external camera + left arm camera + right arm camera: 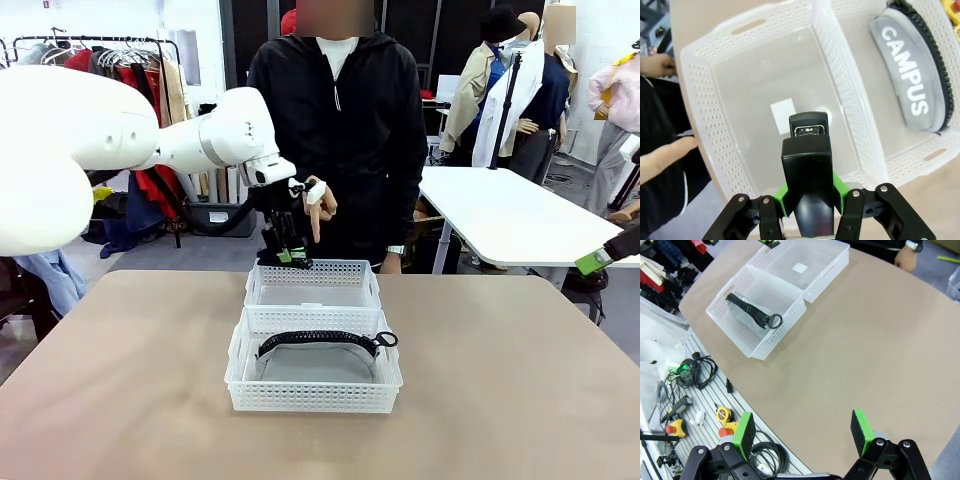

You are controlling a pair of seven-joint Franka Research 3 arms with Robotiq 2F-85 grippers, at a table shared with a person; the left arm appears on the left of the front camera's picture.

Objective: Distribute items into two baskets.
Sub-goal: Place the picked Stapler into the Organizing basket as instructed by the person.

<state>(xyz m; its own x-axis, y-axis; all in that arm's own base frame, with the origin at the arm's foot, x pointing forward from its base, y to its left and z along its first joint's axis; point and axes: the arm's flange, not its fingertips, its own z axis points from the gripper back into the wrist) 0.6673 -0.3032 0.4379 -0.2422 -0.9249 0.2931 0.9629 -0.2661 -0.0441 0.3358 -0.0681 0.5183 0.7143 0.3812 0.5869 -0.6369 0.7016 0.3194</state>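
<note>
- Landmark: the larger basket (313,284), the far one of the two, on the person's side of the table.
- Your left gripper (809,195) is clamped on the stapler (808,170); green pads press both its flanks, nose pointing sideways over the larger basket.
- The stapler hangs above that basket's far-left area in the front view; from the wrist camera it sits over the bare floor, near the white sticker (783,116).
- The pouch (912,83) already lies in the smaller basket (314,375), clear of the larger basket's near wall, coiled strap (318,340) on top.
- Step in hand, as I read it: placing the second item; the first looks done.
- Next move calls for lowering inside the walls, then opening the jaws. Keep clear of the rim.
- The person's hand (319,205) is just behind the larger basket, close to your wrist; mind it.
- Your right gripper (802,432) is spread wide, holding nothing, well away from the larger basket.
</note>
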